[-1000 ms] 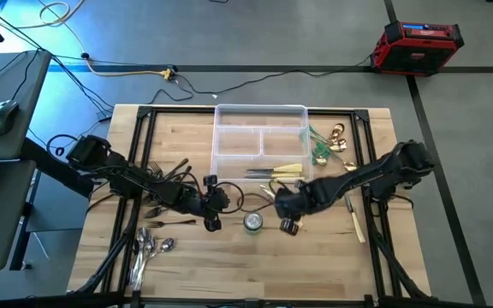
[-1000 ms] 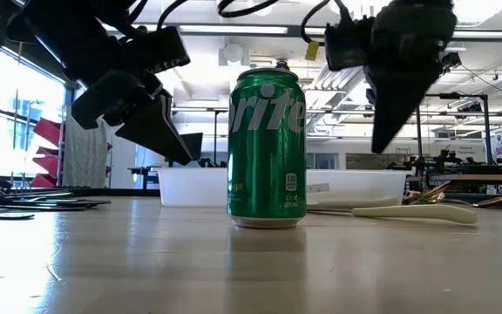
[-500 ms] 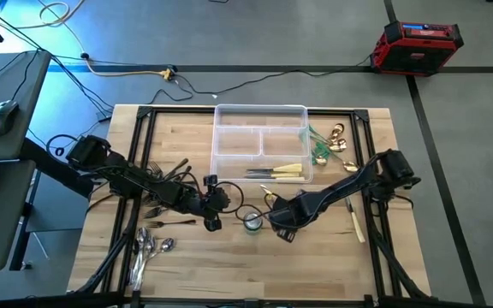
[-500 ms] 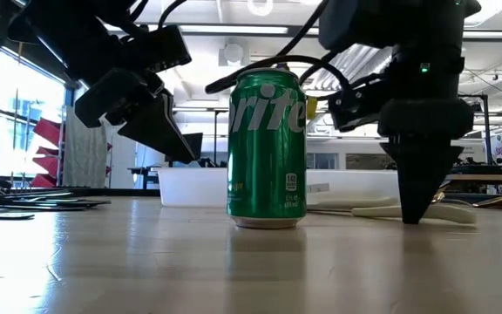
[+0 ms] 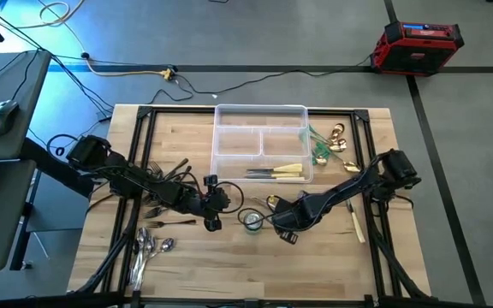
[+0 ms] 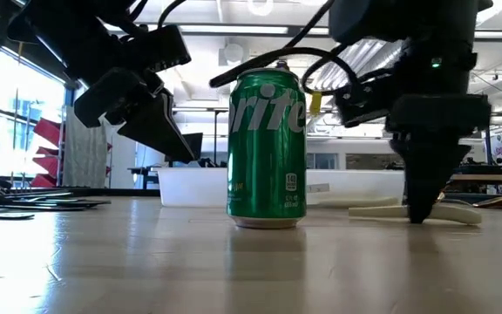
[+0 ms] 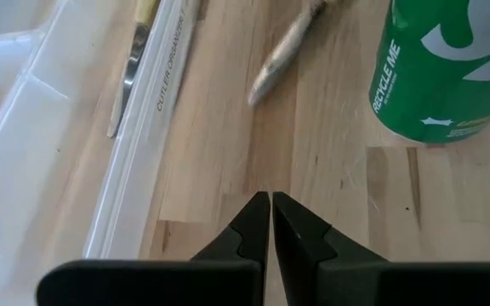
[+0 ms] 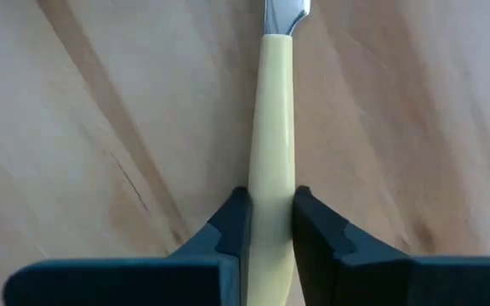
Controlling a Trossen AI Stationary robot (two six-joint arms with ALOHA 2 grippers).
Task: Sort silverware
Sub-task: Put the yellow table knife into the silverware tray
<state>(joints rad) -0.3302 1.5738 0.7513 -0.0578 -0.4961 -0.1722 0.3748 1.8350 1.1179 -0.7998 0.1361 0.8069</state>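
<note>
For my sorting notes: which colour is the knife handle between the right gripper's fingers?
Cream, a pale yellow; the knife handle shows best in the right wrist view.

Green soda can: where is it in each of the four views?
High view: green soda can seen from above, table centre, between the two pincers.
Low view: upright, centre foreground.
Left wrist view: lower part of it in a corner, beyond the shut left pincer.
Right wrist view: not in it.
Shared landmark: clear tray.

A robotics lab: workbenches (image 6: 486, 179) under strip lights, floor cables (image 5: 229, 84), a red equipment case (image 5: 419, 43).
</note>
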